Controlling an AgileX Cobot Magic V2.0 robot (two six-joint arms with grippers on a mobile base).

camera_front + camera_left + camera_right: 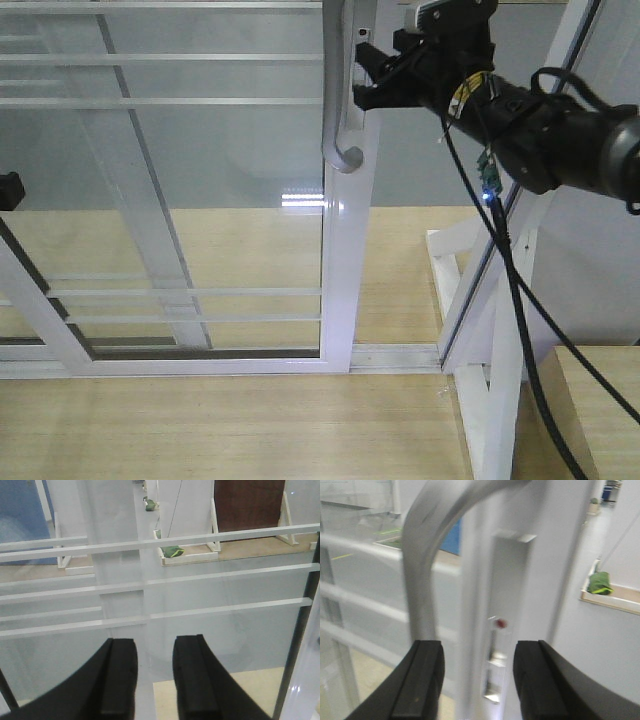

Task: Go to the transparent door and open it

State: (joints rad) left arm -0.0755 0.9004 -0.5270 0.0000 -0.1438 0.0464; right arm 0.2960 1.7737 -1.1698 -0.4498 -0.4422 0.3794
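Handle cropped and blurred
The pull handle ran off the top edge; in the right wrist view it was smeared by blur, and the red mark beside it was unreadable.

Green bag on white ledge, with brown board up-right of it, blue panel far left, second bag beyond.

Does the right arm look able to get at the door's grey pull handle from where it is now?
Probably yes: the right pincer is open right beside the grey pull handle of the transparent door, with nothing visible between them.
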